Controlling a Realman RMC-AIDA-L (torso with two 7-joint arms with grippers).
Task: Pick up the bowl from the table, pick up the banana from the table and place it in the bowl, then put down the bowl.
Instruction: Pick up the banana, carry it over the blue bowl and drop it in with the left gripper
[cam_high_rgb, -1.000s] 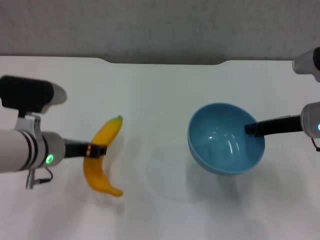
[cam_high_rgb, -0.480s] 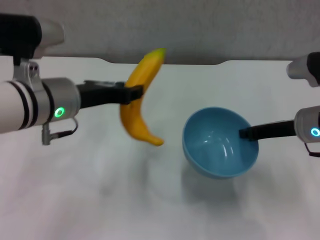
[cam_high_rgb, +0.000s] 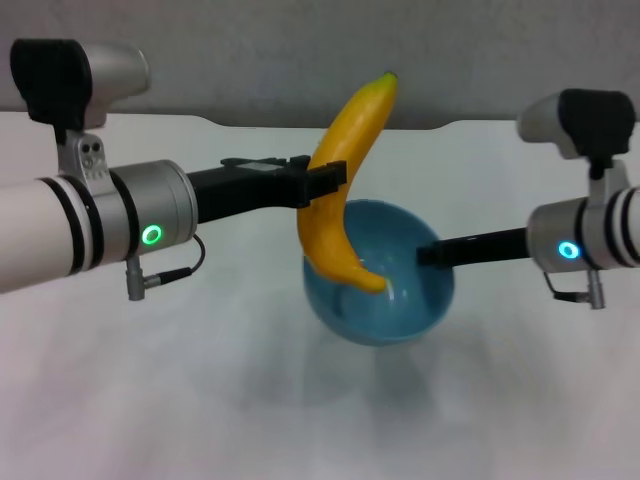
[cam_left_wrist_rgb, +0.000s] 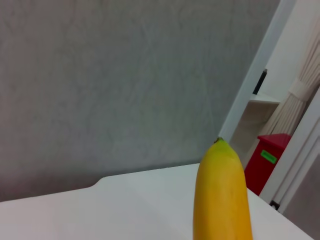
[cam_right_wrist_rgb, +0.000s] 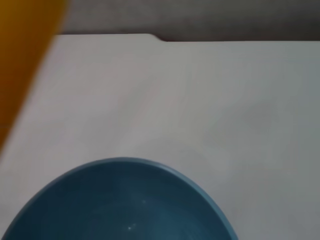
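Observation:
My left gripper (cam_high_rgb: 325, 183) is shut on the yellow-orange banana (cam_high_rgb: 345, 180) and holds it nearly upright in the air, stem tip up. The banana's lower end hangs over the light-blue bowl (cam_high_rgb: 400, 305), inside its rim. My right gripper (cam_high_rgb: 428, 256) is shut on the bowl's right rim and holds it lifted above the white table (cam_high_rgb: 200, 400). The banana's tip shows in the left wrist view (cam_left_wrist_rgb: 222, 200). The bowl's inside shows in the right wrist view (cam_right_wrist_rgb: 120, 205), with the banana blurred at one edge (cam_right_wrist_rgb: 25, 60).
The table's notched far edge (cam_high_rgb: 330, 126) meets a grey wall. A red box (cam_left_wrist_rgb: 267, 160) and a white shelf stand beyond the table in the left wrist view.
My left gripper has lifted the banana off the table and carried it right, over the bowl. My right gripper has moved the bowl left, toward the table's middle.

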